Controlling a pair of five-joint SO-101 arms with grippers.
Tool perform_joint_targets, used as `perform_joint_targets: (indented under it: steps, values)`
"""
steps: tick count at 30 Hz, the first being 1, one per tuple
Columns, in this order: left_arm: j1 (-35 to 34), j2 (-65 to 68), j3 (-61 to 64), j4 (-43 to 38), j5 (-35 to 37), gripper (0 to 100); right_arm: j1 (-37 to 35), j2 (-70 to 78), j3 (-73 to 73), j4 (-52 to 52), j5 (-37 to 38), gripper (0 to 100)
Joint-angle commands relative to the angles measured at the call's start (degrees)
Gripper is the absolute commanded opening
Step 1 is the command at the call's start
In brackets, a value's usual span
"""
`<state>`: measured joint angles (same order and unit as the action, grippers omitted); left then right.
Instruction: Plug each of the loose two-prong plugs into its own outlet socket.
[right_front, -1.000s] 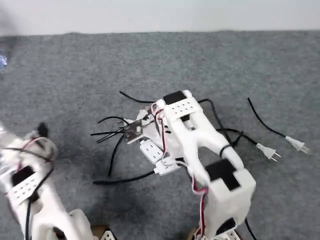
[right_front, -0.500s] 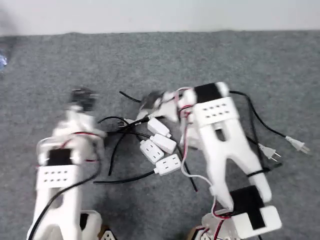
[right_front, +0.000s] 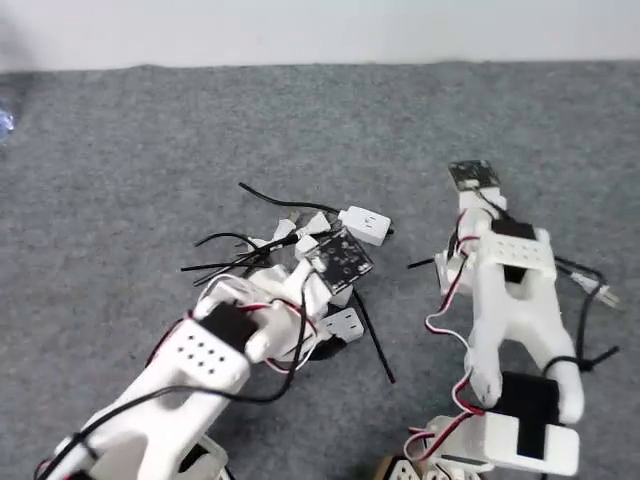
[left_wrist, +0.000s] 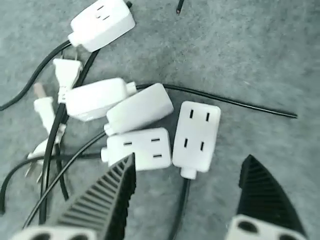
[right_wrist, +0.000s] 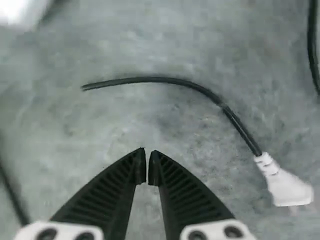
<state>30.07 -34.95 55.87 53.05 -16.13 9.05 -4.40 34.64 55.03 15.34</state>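
Observation:
Several white outlet sockets lie bunched on the grey carpet. My left gripper (left_wrist: 190, 159) hangs open just above them, its fingertips either side of a two-socket outlet (left_wrist: 196, 131), with another outlet (left_wrist: 137, 149) next to it. Three loose white plugs (left_wrist: 65, 74) lie on black cords at the edge of the bunch. One outlet (right_front: 365, 222) sits apart at the back right of the bunch. My right gripper (right_wrist: 146, 152) is shut on nothing over bare carpet, apart from a white two-prong plug (right_wrist: 282, 186) on a black cord (right_wrist: 165, 81).
Loose black cords (right_front: 225, 250) fan out to the left of the outlet bunch. Another plug (right_front: 597, 291) lies at the far right, beside the right arm (right_front: 515, 290). Open carpet stretches to the back and left.
The left arm swung in from the far left to hover over the outlets. The right arm left the bunch and moved right. One outlet now lies at the back right.

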Motion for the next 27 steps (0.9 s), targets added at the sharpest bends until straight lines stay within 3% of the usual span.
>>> perform_joint_targets:
  steps: [1,6,13,27]
  values:
    - [0.97,10.20,-1.63,-7.47,-4.66,32,0.92,-2.33,2.02,-6.29,-2.55,2.0]
    - [-0.18,24.18,-5.14,-13.54,-5.98,32,4.79,-2.24,3.52,-9.36,-2.90,12.7]
    - [-2.73,33.23,-15.43,-10.99,-6.95,32,5.41,-1.27,5.45,-13.05,-2.90,17.3]
    - [-0.53,49.85,-33.98,7.56,-12.57,31,4.88,-0.48,4.84,-13.05,-2.81,17.3]
